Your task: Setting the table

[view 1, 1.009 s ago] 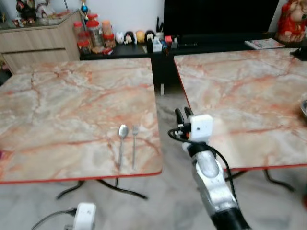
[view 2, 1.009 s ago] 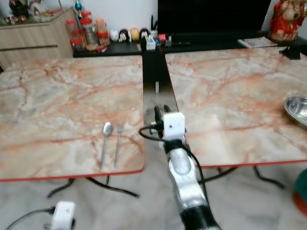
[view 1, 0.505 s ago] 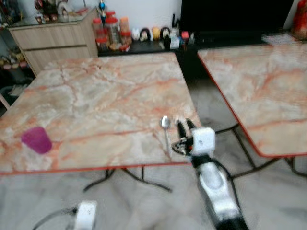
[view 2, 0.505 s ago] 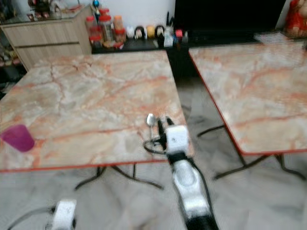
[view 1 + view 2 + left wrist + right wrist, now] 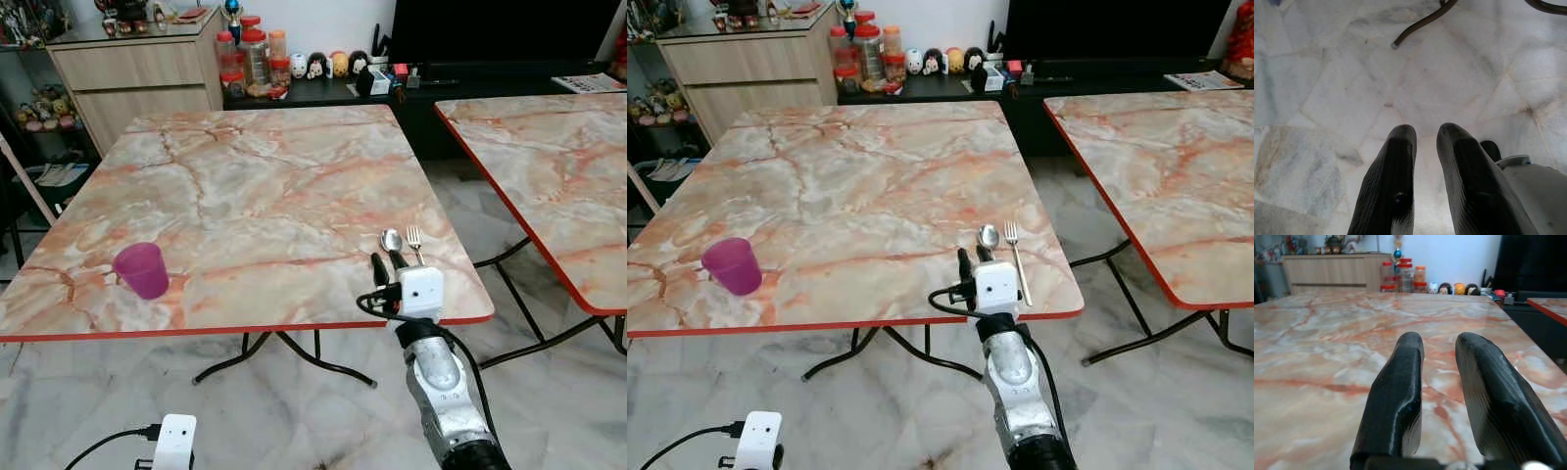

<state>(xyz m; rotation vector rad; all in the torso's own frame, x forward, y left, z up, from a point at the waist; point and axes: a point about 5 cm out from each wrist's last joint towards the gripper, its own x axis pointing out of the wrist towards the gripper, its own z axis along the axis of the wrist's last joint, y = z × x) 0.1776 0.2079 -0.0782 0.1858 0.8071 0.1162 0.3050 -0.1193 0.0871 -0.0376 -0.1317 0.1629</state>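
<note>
A spoon (image 5: 391, 239) and a fork (image 5: 415, 241) lie side by side near the front right corner of the marble table (image 5: 265, 186). A purple cup (image 5: 142, 270) stands upright near the table's front left edge. My right gripper (image 5: 387, 263) hovers at the table's front edge, just short of the spoon's handle, fingers (image 5: 1400, 382) slightly apart with nothing between them. My left gripper (image 5: 1425, 134) hangs low over the tiled floor, fingers a little apart and holding nothing.
A second marble table (image 5: 549, 166) stands to the right across a floor gap. Behind are a wooden cabinet (image 5: 137, 83), jars (image 5: 255, 59) and a dark low bench (image 5: 323, 93) with small figures. Black table legs (image 5: 294, 352) spread under the near table.
The camera has swung left: the left table now fills the middle and the purple cup has come into view. My right gripper now sits at the table edge next to the spoon.
</note>
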